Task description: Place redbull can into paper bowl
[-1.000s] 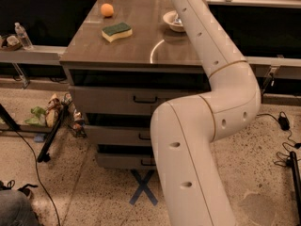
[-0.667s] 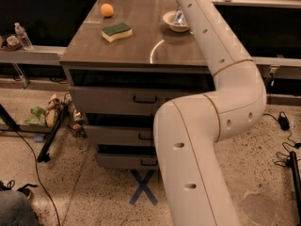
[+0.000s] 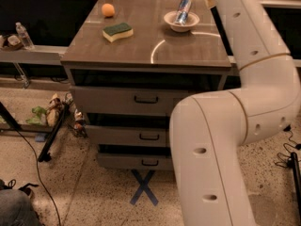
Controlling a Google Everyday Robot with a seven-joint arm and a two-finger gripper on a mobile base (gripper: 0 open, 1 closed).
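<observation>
White arm (image 3: 221, 145) rises from near right, elbow bent at the right edge, forearm angling up-left toward the far side and exiting the top edge; gripper beyond that edge, out of frame.

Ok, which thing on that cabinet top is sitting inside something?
The redbull can: it lies in the paper bowl, while the orange ball and the sponge sit bare on the cabinet top. The gripper is out of frame, above.
</observation>
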